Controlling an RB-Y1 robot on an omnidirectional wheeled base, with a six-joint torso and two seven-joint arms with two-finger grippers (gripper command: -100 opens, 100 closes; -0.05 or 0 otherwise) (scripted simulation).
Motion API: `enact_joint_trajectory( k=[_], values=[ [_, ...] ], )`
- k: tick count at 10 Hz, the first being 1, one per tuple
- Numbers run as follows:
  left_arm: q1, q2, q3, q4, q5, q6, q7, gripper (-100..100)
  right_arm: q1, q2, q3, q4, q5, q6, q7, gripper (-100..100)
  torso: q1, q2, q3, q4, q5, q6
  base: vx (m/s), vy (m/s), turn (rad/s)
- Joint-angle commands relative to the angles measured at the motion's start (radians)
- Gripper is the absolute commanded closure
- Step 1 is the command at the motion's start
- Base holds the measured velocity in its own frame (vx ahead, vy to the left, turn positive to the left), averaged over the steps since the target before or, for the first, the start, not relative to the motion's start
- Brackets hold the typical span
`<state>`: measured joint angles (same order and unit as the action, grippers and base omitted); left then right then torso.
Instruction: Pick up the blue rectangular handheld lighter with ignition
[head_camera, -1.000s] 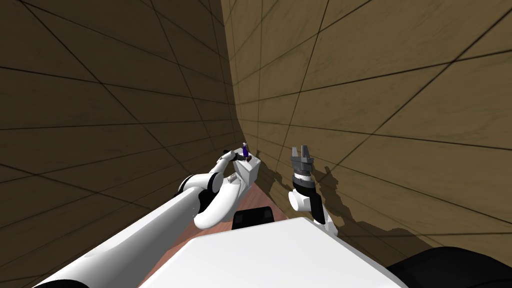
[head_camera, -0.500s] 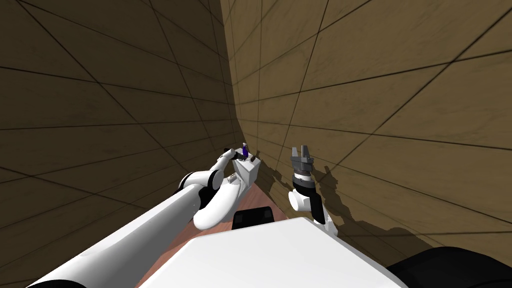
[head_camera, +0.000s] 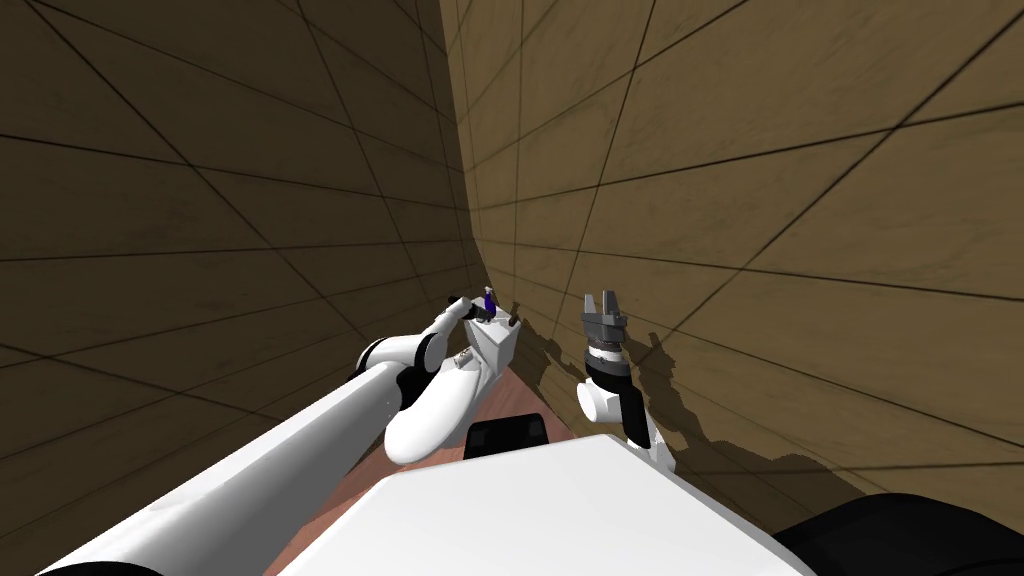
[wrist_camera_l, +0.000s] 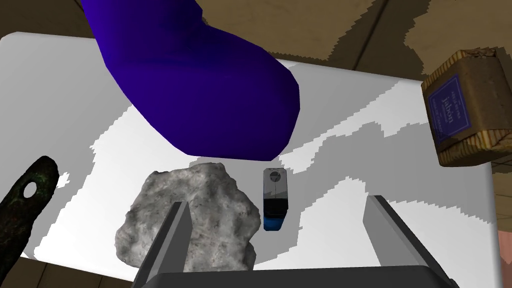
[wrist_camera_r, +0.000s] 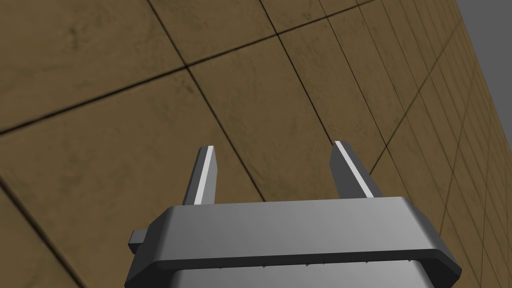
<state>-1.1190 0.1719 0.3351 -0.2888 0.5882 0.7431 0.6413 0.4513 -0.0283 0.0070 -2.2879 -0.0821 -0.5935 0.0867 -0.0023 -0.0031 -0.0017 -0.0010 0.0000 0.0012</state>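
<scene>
The lighter (wrist_camera_l: 275, 200) is a small rectangular block, grey at one end and blue at the other, lying flat on a white tabletop (wrist_camera_l: 380, 125). My left gripper (wrist_camera_l: 277, 201) hovers over it, open, with the lighter in the gap between the fingers (wrist_camera_l: 172, 235) and clear of both. A grey rock (wrist_camera_l: 200, 210) lies close beside the lighter, partly behind one finger. In the head view the left gripper (head_camera: 478, 312) reaches over the small white table (head_camera: 497, 345) in the wall corner. My right gripper (head_camera: 602, 300) is raised near the wall, open and empty.
A large deep-blue curved object (wrist_camera_l: 200, 85) stands just beyond the rock and lighter. A brown box with a blue label (wrist_camera_l: 465, 105) sits at the tabletop's far corner. A dark flat piece with a hole (wrist_camera_l: 25, 200) lies at the opposite edge. Brown tiled walls (head_camera: 750, 150) close in around the table.
My left arm has stretched a little further toward the white table. The right arm has not moved.
</scene>
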Motion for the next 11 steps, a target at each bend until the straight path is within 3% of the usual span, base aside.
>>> enact_joint_trajectory(
  k=[1, 3, 4, 8, 9, 10, 11],
  values=[
    [0.05, -0.02, -0.011, -0.05, -0.021, 0.019, 0.024, -100, 0.0, 0.0, 0.0, 0.0, 0.0, 0.0, 0.0, 0, 0.0, 0.0, 0.0, 0.0, 0.0, 0.0, 0.106, -0.014, -0.031],
    [0.061, -0.023, -0.014, -0.083, -0.026, 0.019, 0.029, -100, 0.0, 0.0, 0.0, 0.0, 0.0, 0.0, 0.0, 0, 0.0, 0.0, 0.0, 0.0, 0.0, 0.0, 0.031, -0.011, 0.005],
    [0.063, -0.023, -0.015, -0.089, -0.027, 0.024, 0.033, 100, 0.0, 0.0, 0.0, 0.0, 0.0, 0.0, 0.0, 0, 0.0, 0.002, 0.001, 0.0, 0.0, 0.0, 0.0, 0.0, 0.0],
    [0.063, -0.025, -0.015, -0.088, -0.026, 0.025, 0.033, 100, 0.0, 0.0, 0.0, 0.0, 0.0, 0.0, 0.0, 0, 0.001, 0.002, 0.001, 0.0, 0.0, -0.001, 0.0, 0.0, 0.0],
    [0.063, -0.025, -0.015, -0.088, -0.026, 0.025, 0.033, 0, 0.0, 0.0, 0.0, 0.0, 0.0, 0.0, 0.0, 0, 0.001, 0.002, 0.001, 0.0, 0.0, -0.001, 0.0, 0.0, 0.0],
    [0.035, -0.008, -0.015, -0.097, -0.022, 0.044, 0.035, 100, 0.0, 0.0, 0.0, 0.0, 0.0, 0.0, 0.0, 0, 0.001, 0.002, 0.001, 0.0, 0.0, -0.001, -0.069, 0.016, 0.05],
    [0.045, -0.016, -0.014, -0.085, -0.022, 0.031, 0.031, 100, 0.0, 0.0, 0.0, 0.0, 0.0, 0.0, 0.0, 0, 0.003, 0.006, 0.003, 0.002, 0.0, -0.002, -0.04, 0.011, 0.016]
  ],
)
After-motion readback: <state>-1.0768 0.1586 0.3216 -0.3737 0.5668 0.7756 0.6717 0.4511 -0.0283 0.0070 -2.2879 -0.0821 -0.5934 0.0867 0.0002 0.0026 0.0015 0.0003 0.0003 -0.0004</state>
